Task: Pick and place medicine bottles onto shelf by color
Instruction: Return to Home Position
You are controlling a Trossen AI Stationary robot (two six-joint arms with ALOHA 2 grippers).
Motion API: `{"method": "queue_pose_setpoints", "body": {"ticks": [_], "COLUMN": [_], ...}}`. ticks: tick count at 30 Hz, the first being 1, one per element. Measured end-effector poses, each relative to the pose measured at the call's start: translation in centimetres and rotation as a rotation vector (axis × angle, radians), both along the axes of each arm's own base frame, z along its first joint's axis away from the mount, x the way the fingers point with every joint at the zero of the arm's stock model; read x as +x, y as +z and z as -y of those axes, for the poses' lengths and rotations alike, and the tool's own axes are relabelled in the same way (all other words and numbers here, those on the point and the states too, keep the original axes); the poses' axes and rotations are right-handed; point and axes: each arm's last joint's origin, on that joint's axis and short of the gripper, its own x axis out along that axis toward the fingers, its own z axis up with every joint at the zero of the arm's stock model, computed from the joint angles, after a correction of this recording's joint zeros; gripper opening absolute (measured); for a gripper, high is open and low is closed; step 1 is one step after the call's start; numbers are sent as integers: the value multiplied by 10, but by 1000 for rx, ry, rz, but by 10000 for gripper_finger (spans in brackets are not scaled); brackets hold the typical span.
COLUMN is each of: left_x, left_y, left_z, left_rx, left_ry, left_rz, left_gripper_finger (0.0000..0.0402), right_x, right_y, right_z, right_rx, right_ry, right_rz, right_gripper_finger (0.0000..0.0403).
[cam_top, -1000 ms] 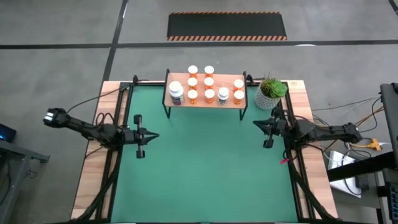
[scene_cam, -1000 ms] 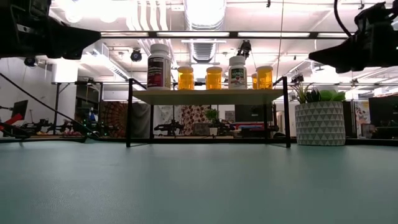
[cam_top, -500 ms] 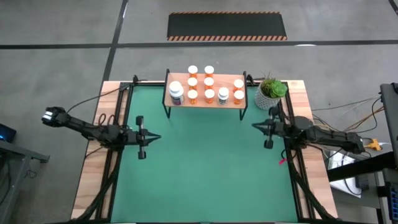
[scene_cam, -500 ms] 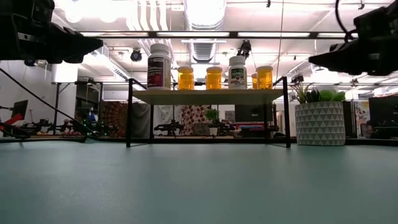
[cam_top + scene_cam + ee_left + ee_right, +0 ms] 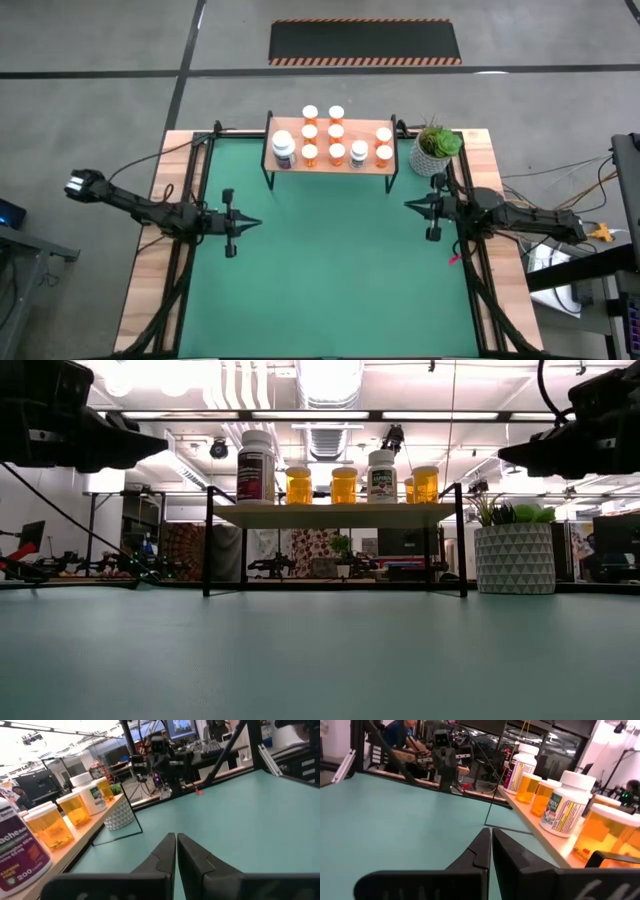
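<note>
Green mat (image 5: 330,280): nothing left on it. Bottles (image 5: 337,152) all on shelf (image 5: 362,125) at 12 o'clock, unmoved. L gripper (image 5: 252,224) at 9, R gripper (image 5: 410,205) at 3, both pinched shut, empty. Each drifted slightly twd 6 in the last sec. Homing; sorting looks done.

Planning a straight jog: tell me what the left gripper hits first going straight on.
The left gripper faces open air above the green mat, then probably the right gripper opposite; they look slightly offset, so it might pass beside.
</note>
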Motion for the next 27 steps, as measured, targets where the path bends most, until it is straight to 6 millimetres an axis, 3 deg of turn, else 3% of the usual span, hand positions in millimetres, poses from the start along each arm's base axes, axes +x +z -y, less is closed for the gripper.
{"method": "queue_pose_setpoints", "body": {"ticks": [8,27], "left_x": [3,10], "left_y": [-5,-25], "left_z": [1,3], "left_rx": [14,66], "left_ry": [0,-1], "left_rz": [-47,-213], "left_gripper_finger": [0,0], "right_x": [1,1], "right_y": [-1,0], "right_z": [0,0], "right_rx": [83,84], "right_ry": [0,-2], "right_rz": [-3,1], "right_gripper_finger": [9,9]}}
